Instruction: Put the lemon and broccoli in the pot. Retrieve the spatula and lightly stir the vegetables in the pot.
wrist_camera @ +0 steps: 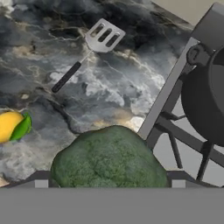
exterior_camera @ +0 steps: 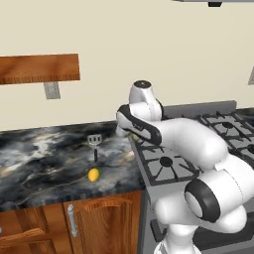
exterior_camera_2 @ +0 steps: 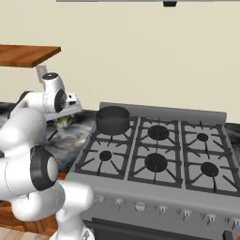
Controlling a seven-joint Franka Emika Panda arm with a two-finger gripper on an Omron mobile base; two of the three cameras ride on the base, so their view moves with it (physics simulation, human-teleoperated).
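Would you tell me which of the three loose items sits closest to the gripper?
The broccoli, the green floret held in the gripper; the lemon and spatula lie farther off.

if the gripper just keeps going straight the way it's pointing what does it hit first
Most likely the marble counter, below the broccoli held in the gripper; how far is unclear.

The broccoli is held between the gripper jaws, above the counter; beyond lie the spatula, lemon and pot.
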